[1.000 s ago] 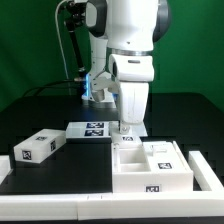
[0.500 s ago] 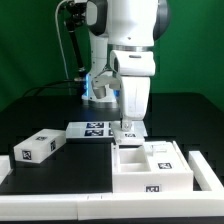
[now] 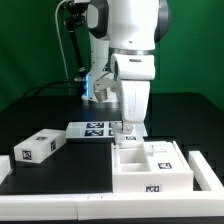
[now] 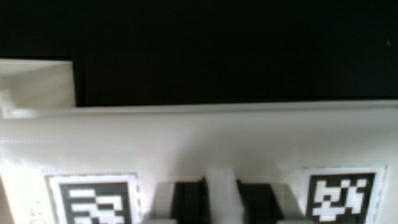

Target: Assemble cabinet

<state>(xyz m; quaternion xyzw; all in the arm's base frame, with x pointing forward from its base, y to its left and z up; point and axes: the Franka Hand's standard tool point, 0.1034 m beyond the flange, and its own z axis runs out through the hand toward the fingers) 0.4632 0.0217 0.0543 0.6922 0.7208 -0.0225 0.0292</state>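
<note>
The white cabinet frame (image 3: 150, 182) stands at the front, right of centre, with open compartments on top and a tag on its front wall. My gripper (image 3: 126, 130) points straight down at the frame's far edge. In the wrist view the frame's wall (image 4: 196, 140) fills the lower half of the picture, with one tag (image 4: 93, 200) on one side and another tag (image 4: 338, 198) on the other. The gripper (image 4: 221, 190) has its two dark fingers (image 4: 189, 205) standing close together with a thin pale strip between them. A white drawer block (image 3: 38, 147) with a tag lies at the exterior view's left.
The marker board (image 3: 92, 128) lies flat behind the frame, left of the gripper. Another white part (image 3: 206, 168) rests against the frame on the exterior view's right. The black table ends in a white front edge (image 3: 60, 205).
The arm has shifted very slightly toward the exterior view's right. The frame and the drawer block have not visibly moved.
</note>
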